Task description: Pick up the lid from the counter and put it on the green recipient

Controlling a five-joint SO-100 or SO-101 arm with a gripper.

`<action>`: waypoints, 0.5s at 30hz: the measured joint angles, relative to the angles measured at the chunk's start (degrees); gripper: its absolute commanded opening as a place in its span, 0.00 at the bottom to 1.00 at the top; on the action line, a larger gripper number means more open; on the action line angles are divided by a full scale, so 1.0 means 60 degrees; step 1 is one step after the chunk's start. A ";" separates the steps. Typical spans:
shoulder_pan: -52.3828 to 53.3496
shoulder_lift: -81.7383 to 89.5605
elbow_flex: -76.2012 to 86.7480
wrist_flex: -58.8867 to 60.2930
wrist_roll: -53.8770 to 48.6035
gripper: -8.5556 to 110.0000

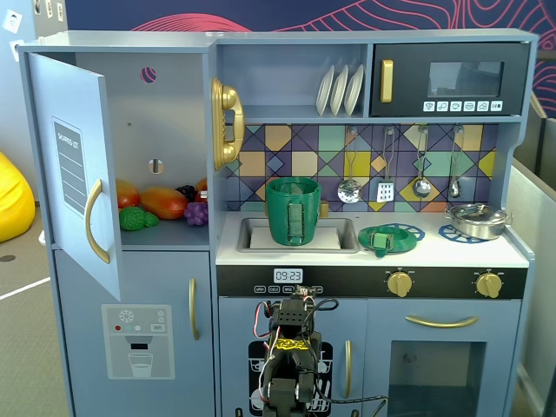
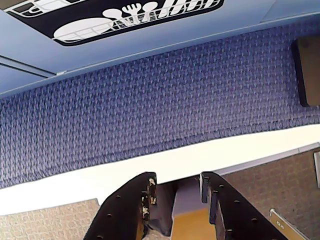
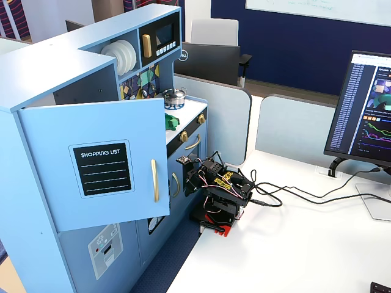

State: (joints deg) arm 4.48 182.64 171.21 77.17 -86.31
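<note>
The lid point(image 1: 385, 239) is sitting flat on the counter point(image 1: 504, 254), just right of the green recipient point(image 1: 293, 211) in the sink. It looks light, stiff and slick, so I'd pinch its little raised handle. My gripper point(image 2: 176, 186) is parted and empty, folded low.

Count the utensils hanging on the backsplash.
4, in a row right of the green recipient: ladle, slotted spatula, spoon, and another utensil above the silver pot. None look hidden.

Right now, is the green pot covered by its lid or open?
Open. The green pot stands upright in the sink with nothing on its rim; the lid lies apart on the counter, on a burner ring.
</note>
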 measured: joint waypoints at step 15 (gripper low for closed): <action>0.0586 0.0000 0.0044 -0.0073 -0.0439 0.07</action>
State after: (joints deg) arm 8.00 182.64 171.47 76.73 -88.95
